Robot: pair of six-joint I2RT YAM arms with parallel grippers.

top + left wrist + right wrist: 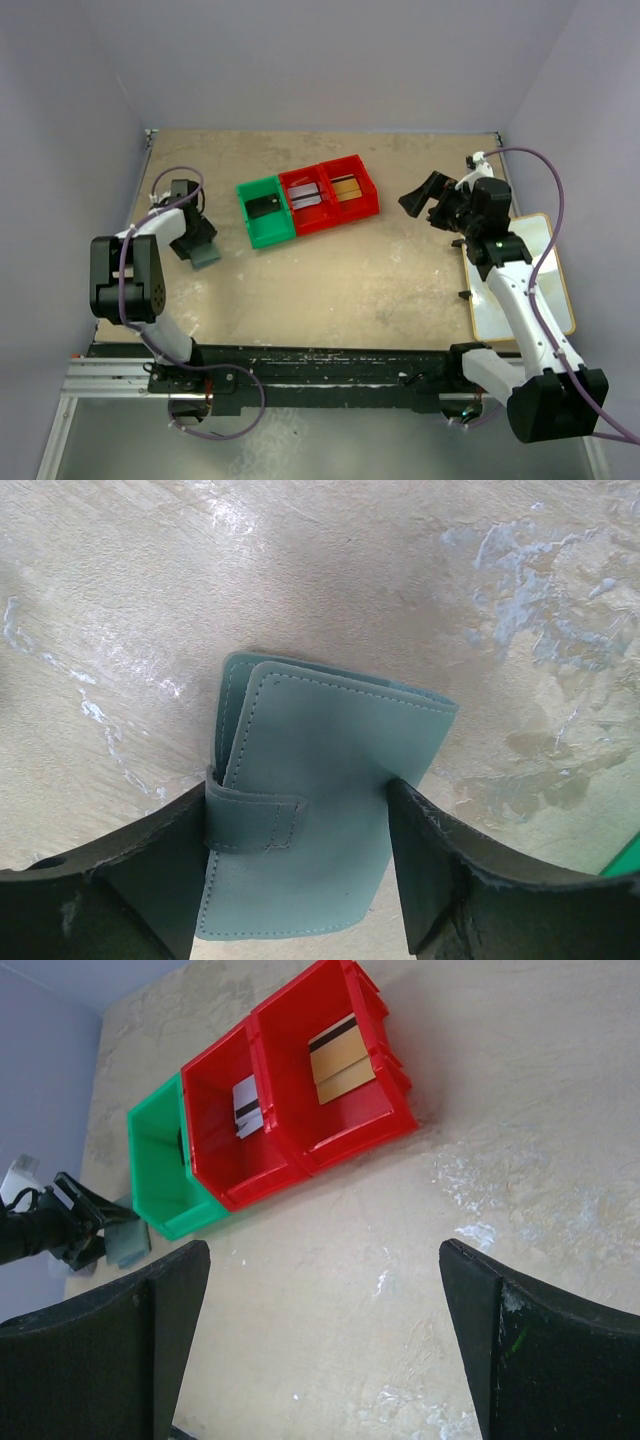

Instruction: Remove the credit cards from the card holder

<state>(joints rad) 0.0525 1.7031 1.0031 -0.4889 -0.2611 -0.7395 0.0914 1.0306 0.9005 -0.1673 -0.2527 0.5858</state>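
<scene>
1. Left gripper (298,798) is clenched on a small light blue folded card holder (330,735), one finger on each side edge, at the left of the tan table (380,270).
2. Right gripper (320,1330) is spread wide and grasps nothing, over the table's right side.
3. A green plastic bin (265,212) and two red plastic bins (330,195) sit mid-table, well apart from the holder.

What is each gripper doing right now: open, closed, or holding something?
Left gripper: closed on the blue wallet.
Right gripper: open, fingers wide apart, holding nothing.
</scene>
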